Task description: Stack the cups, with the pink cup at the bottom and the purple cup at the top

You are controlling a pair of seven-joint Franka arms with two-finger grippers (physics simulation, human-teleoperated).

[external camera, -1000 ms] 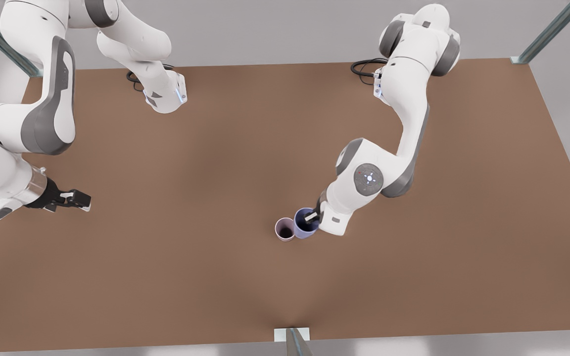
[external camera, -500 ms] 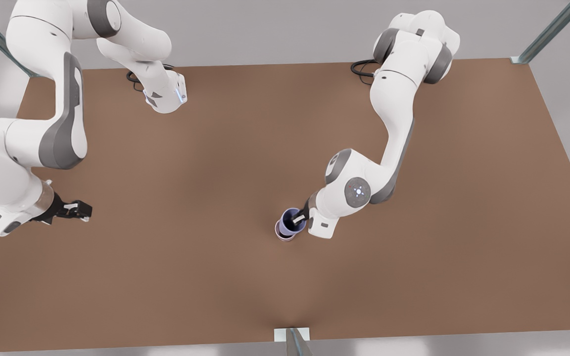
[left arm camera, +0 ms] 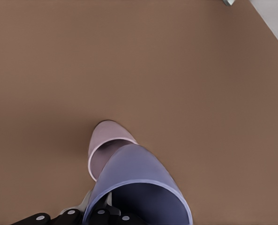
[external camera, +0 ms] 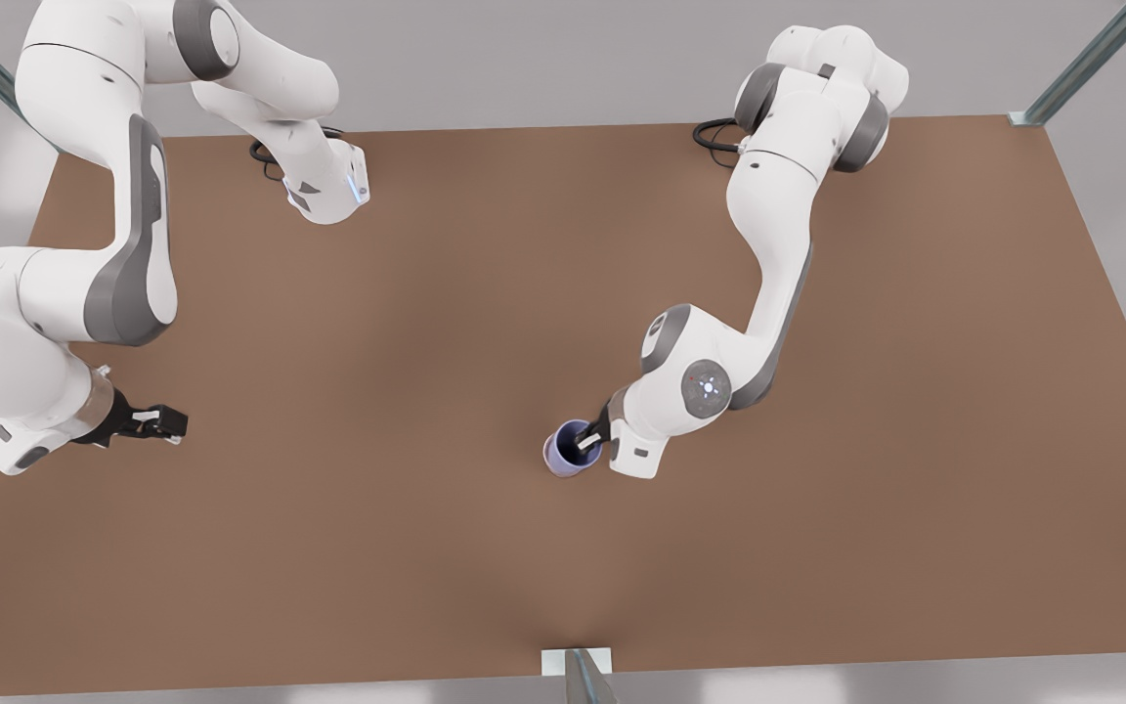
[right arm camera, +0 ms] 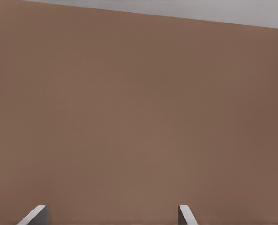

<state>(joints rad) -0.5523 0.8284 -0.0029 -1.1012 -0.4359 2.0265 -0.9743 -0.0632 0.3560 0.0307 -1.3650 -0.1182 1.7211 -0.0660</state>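
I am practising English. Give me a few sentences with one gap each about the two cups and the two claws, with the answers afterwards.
1. The left claw is ____ on the rim of the small tapered bluish-purple cup.
2. The small tapered pale pink cup stands on the brown table, lower than the ____ cup.
3. The right claw, its fingers ____, waits at the front view's left.

Missing words: shut; purple; open

You see two arms with glossy white rounded shells and grey bands at the joints. Each wrist carries a round grey disc with a small lit centre. A black cable loops at each base. The left gripper [external camera: 590,442] and right gripper [external camera: 168,423] are black with pale fingertip pads [right arm camera: 33,216]. Small silver screws [left arm camera: 67,212] dot the left gripper's body.
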